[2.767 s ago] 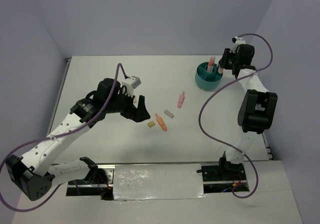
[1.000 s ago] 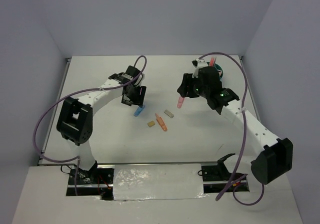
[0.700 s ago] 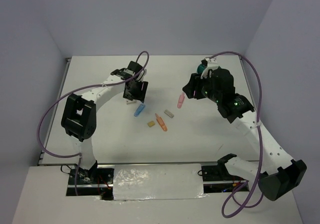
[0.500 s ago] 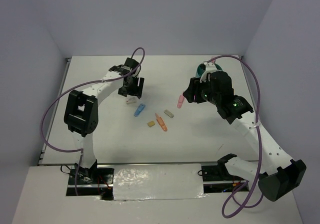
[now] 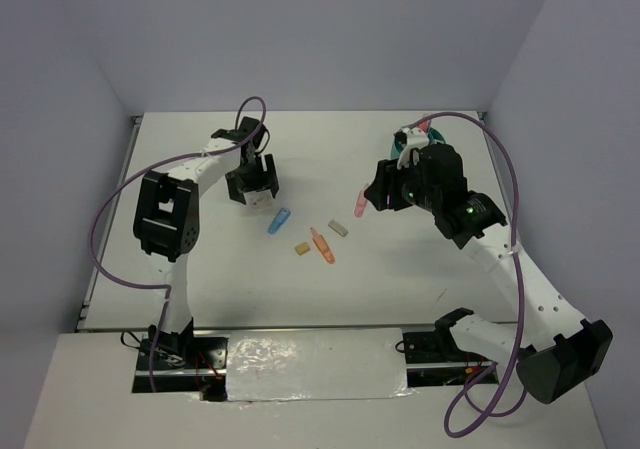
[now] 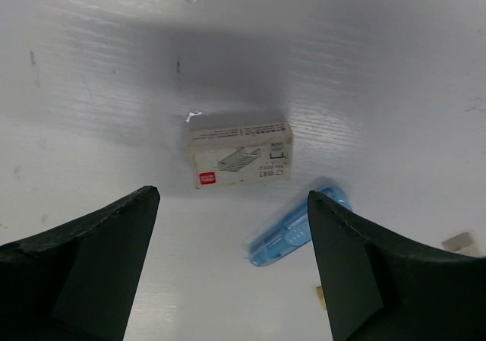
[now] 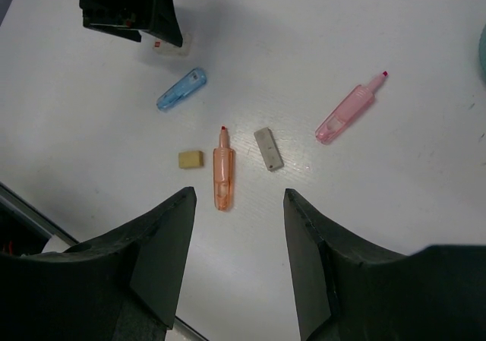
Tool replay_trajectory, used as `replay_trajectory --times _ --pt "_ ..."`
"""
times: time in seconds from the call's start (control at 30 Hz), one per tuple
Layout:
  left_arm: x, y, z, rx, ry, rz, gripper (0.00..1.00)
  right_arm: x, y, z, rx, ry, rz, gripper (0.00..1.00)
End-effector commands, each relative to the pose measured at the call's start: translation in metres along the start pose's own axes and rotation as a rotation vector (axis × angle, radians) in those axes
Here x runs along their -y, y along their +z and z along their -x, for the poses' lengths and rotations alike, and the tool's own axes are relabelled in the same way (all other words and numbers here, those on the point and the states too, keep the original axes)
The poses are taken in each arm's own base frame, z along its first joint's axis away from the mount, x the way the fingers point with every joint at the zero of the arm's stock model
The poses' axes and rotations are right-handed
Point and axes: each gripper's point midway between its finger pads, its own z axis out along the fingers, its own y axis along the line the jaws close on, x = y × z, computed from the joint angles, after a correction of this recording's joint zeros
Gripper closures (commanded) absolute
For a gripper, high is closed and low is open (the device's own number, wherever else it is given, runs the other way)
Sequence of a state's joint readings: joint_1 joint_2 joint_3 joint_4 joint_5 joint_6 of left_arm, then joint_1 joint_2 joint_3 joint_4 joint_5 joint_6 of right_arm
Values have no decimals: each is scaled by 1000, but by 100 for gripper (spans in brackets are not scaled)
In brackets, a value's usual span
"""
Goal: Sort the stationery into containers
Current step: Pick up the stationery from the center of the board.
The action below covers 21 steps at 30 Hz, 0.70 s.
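The stationery lies loose about the middle of the surface. The box of staples is leftmost, under the left end effector. The short pen lies just right of it and nearer the front edge. Nearer still, the left block sits just beside the near marker, with the right block beyond that marker's far end. The far marker lies further right and back. The cup stands towards the far right corner, mostly behind the right arm.

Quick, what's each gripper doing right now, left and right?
Left gripper: open, holding nothing.
Right gripper: open, holding nothing.
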<state>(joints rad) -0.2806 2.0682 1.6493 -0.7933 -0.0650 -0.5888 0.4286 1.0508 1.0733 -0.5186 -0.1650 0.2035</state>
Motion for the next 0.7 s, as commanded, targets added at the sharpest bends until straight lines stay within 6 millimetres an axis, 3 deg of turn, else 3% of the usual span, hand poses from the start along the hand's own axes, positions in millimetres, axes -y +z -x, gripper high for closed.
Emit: replay_trajectory --times 0.0,0.17,0.43,0.57,0.67 --pt "17 -11 9 35 -82 -52 8 -6 -3 5 11 -28 29 42" --pt "12 -3 12 59 -119 9 9 -7 -4 3 -2 -38 37 42" --pt "-10 21 0 41 -92 148 17 -6 -9 4 -2 -68 32 42" --pt "-8 32 -2 41 -61 155 35 -6 -9 5 -1 -74 34 42" --pt "-3 39 -6 36 -34 146 36 -10 -12 10 21 -85 49 42"
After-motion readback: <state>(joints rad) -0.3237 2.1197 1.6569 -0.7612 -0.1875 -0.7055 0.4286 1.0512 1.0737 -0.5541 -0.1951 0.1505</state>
